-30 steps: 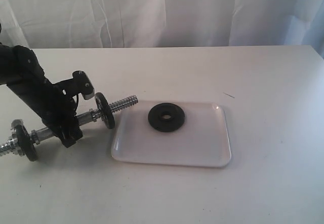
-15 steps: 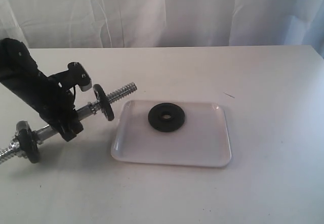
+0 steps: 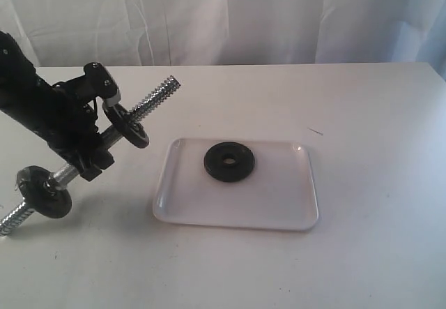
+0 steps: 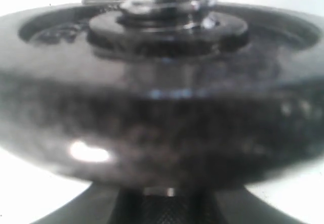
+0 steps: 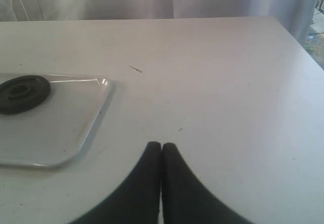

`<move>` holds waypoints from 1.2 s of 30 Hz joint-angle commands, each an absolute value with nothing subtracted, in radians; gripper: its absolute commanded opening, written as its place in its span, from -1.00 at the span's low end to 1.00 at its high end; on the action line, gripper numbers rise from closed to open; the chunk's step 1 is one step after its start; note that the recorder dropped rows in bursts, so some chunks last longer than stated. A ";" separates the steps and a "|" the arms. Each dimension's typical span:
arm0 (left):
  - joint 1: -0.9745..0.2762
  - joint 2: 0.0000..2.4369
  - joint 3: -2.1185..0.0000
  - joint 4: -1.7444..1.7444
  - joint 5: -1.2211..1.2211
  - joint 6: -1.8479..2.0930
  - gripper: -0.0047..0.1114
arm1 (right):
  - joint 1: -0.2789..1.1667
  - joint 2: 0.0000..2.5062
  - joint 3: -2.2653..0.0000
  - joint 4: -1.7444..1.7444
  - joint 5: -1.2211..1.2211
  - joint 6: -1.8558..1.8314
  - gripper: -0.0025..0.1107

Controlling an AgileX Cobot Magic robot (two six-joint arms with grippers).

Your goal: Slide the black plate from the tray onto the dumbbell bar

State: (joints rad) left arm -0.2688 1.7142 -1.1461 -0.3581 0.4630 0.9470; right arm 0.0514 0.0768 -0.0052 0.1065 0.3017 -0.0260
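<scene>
The white table [image 3: 376,183] spans the frame. The tray [image 3: 279,211] lies flat on it at lower centre. A small dark mark [image 3: 315,130] sits on the tabletop near the tray's upper right corner.

Frame left: dumbbell bar [image 3: 155,101] held tilted by left gripper [image 3: 96,157].
In frame centre, black plate [image 3: 229,161] is seen flat in tray [image 3: 279,199].

Lab, perhaps — white curtain [image 3: 223,16], table [image 3: 376,148].
</scene>
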 commanded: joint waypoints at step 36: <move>-0.272 1.419 -0.939 -0.541 0.435 0.941 -0.92 | 0.063 0.074 -0.073 0.429 -0.008 0.502 -0.96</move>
State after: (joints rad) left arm -0.2688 1.4713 -0.9125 -0.4522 0.4730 0.9485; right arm 0.0514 0.0768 -0.0145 0.4607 -0.0289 0.5364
